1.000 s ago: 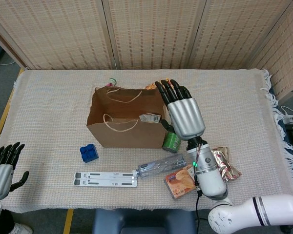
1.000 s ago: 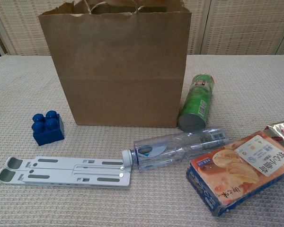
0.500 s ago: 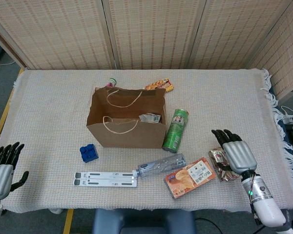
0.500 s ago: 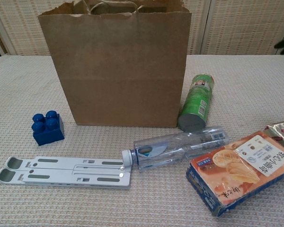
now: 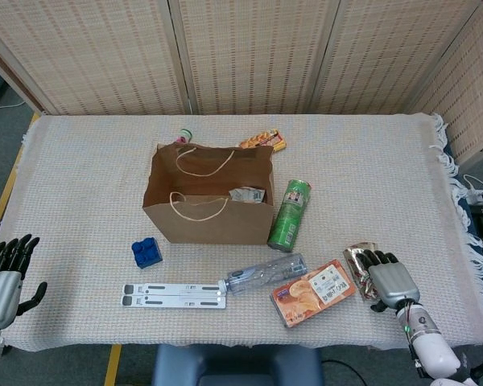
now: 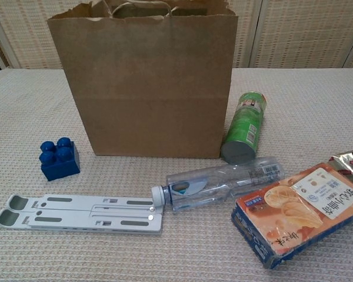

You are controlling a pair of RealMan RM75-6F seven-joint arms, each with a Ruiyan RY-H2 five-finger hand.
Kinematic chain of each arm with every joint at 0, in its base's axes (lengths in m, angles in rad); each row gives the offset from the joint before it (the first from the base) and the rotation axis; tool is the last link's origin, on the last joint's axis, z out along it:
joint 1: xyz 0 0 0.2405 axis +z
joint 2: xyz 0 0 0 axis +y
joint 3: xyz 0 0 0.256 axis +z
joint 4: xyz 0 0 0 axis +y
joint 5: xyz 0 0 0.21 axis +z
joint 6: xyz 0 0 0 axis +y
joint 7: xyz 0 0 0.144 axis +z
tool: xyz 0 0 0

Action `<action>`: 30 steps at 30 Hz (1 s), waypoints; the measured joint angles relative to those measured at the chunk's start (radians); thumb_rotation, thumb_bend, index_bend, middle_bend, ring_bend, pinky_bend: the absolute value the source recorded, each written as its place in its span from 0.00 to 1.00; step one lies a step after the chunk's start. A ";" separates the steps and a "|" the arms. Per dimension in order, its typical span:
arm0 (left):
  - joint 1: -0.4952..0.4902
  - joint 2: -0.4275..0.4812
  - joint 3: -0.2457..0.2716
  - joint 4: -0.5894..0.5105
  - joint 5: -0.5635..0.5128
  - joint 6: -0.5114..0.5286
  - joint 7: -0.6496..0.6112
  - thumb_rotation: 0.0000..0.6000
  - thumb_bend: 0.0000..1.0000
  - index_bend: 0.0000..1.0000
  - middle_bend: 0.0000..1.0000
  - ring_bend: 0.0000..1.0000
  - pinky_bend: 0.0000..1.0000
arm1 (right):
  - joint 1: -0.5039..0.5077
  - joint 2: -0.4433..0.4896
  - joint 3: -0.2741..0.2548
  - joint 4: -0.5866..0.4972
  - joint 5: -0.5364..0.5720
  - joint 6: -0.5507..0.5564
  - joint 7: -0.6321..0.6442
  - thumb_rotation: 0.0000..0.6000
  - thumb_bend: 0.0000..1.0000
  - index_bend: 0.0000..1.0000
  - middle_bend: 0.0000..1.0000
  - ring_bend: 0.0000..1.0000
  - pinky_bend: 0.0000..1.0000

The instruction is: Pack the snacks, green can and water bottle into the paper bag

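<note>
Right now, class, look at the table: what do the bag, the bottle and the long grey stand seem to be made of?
Bag: brown kraft paper, matte, creased at its rim. Bottle: clear, glossy plastic; you see through it, and it lies on its side. Grey stand: probably moulded plastic, smooth light grey with slots; painted metal cannot be ruled out.

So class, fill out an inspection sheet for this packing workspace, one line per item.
Surface: table under a woven beige cloth.
Job's things: paper bag upright and open, a packet inside; green can lying beside it; water bottle lying flat; orange snack box; foil snack by the right hand.
Clutter: blue block; grey folding stand; small items behind the bag.
Hands: left hand open at the table edge; right hand over the foil snack, grip unclear.
Cables: white ones on the floor, right.
Surroundings: woven screens.
</note>
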State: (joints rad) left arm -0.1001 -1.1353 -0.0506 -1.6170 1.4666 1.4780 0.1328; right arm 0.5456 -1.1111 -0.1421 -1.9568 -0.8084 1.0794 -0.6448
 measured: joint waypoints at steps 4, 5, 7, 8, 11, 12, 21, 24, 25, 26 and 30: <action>0.000 0.002 0.001 0.002 0.002 -0.001 -0.007 1.00 0.36 0.00 0.00 0.00 0.00 | 0.008 -0.029 -0.003 0.005 0.035 0.008 -0.047 1.00 0.02 0.00 0.01 0.00 0.09; -0.001 0.002 0.001 0.002 0.003 -0.002 -0.008 1.00 0.36 0.00 0.00 0.00 0.00 | 0.009 -0.034 -0.004 0.007 0.040 0.012 -0.058 1.00 0.02 0.00 0.01 0.00 0.09; -0.001 0.002 0.001 0.003 0.003 -0.002 -0.008 1.00 0.36 0.00 0.00 0.00 0.00 | 0.011 -0.046 -0.007 0.014 0.052 0.024 -0.082 1.00 0.02 0.00 0.01 0.00 0.09; -0.001 0.003 0.001 0.003 0.003 -0.002 -0.008 1.00 0.36 0.00 0.00 0.00 0.00 | 0.011 -0.050 -0.008 0.017 0.058 0.030 -0.090 1.00 0.02 0.00 0.01 0.00 0.09; -0.001 0.003 0.002 0.002 0.003 -0.002 -0.007 1.00 0.36 0.00 0.00 0.00 0.00 | 0.011 -0.061 -0.006 0.034 0.071 0.047 -0.104 1.00 0.02 0.00 0.01 0.00 0.09; -0.001 0.002 0.002 0.002 0.003 -0.002 -0.007 1.00 0.36 0.00 0.00 0.00 0.00 | 0.011 -0.065 -0.005 0.041 0.073 0.051 -0.108 1.00 0.02 0.00 0.01 0.00 0.09; 0.000 0.002 0.001 0.002 0.003 -0.001 -0.007 1.00 0.36 0.00 0.00 0.00 0.00 | 0.026 -0.125 0.004 0.105 0.111 0.052 -0.172 1.00 0.02 0.00 0.01 0.00 0.09; -0.001 0.002 0.001 0.002 0.003 -0.002 -0.009 1.00 0.36 0.00 0.00 0.00 0.00 | 0.033 -0.160 0.003 0.136 0.135 0.054 -0.207 1.00 0.03 0.00 0.02 0.01 0.11; -0.001 0.002 0.001 0.002 0.003 -0.002 -0.009 1.00 0.36 0.00 0.00 0.00 0.00 | 0.034 -0.169 0.003 0.145 0.139 0.056 -0.214 1.00 0.07 0.04 0.06 0.04 0.17; -0.001 0.002 0.001 0.002 0.003 -0.003 -0.010 1.00 0.36 0.00 0.00 0.00 0.00 | 0.034 -0.176 0.003 0.152 0.138 0.060 -0.218 1.00 0.12 0.11 0.12 0.11 0.26; -0.001 0.003 0.001 0.003 0.003 -0.003 -0.013 1.00 0.36 0.00 0.00 0.00 0.00 | 0.024 -0.195 0.003 0.180 0.080 0.095 -0.215 1.00 0.32 0.53 0.43 0.47 0.60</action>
State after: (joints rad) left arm -0.1013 -1.1325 -0.0494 -1.6141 1.4696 1.4751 0.1196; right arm 0.5700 -1.3064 -0.1388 -1.7771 -0.7286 1.1743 -0.8597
